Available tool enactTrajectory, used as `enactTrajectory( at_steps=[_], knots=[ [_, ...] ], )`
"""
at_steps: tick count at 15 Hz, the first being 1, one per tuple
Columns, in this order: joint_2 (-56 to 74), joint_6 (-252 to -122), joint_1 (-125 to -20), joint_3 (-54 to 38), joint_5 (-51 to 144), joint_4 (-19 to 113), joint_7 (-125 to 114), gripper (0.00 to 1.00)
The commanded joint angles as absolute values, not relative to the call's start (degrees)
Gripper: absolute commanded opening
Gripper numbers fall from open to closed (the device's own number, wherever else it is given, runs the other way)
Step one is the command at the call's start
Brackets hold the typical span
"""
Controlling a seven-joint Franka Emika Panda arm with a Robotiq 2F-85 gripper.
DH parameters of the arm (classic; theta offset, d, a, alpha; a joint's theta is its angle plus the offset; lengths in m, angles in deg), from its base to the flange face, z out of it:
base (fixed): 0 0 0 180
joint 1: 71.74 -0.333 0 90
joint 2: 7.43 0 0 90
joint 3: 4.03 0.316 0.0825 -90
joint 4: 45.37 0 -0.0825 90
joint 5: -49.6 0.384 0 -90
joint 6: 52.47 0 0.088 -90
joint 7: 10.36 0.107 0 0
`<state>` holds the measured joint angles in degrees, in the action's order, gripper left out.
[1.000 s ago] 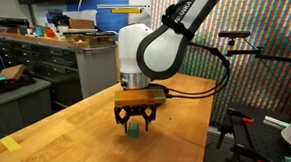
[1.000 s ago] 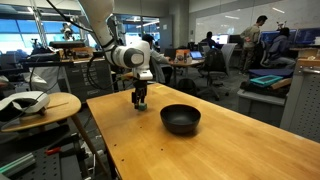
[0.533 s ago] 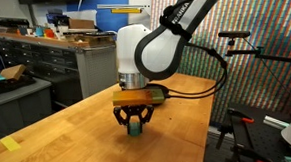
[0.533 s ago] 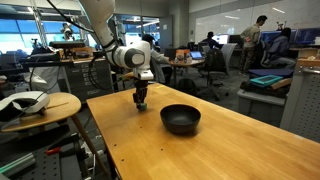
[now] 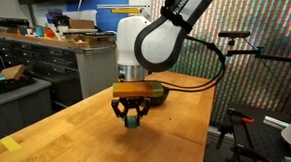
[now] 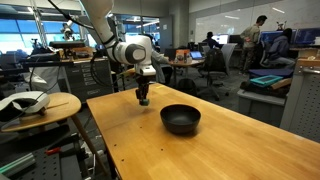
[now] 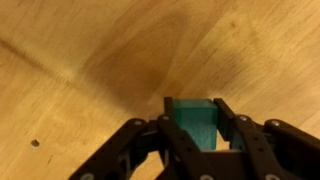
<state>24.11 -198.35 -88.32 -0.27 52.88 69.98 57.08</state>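
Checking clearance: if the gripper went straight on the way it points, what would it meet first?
Probably the wooden table directly below, touched first by the teal block clamped in the gripper; the gap is hard to judge.

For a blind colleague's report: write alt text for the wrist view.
The hand is shut on a teal block, with its black fingers pressing against both sides. Beneath them lies a wooden tabletop with visible grain, seen from above.

Open lab: long wooden table [image 6: 230, 145], grey drawer workbench [image 5: 31, 60], glass-walled offices [image 6: 225, 30] behind.
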Motion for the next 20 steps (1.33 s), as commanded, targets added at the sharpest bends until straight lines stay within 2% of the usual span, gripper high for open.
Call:
enactTrajectory(
  at_steps=[1,11,20],
  knots=[
    [18.6,-198.9,-88.8,-1.6,52.0,73.4,55.6,0.18],
    [8.6,-200.1,-85.1,-6.2,47.7,79.7,55.1,0.18],
    [9.5,-203.7,-80.0,-10.1,44.7,80.2,54.9,0.18]
  ],
)
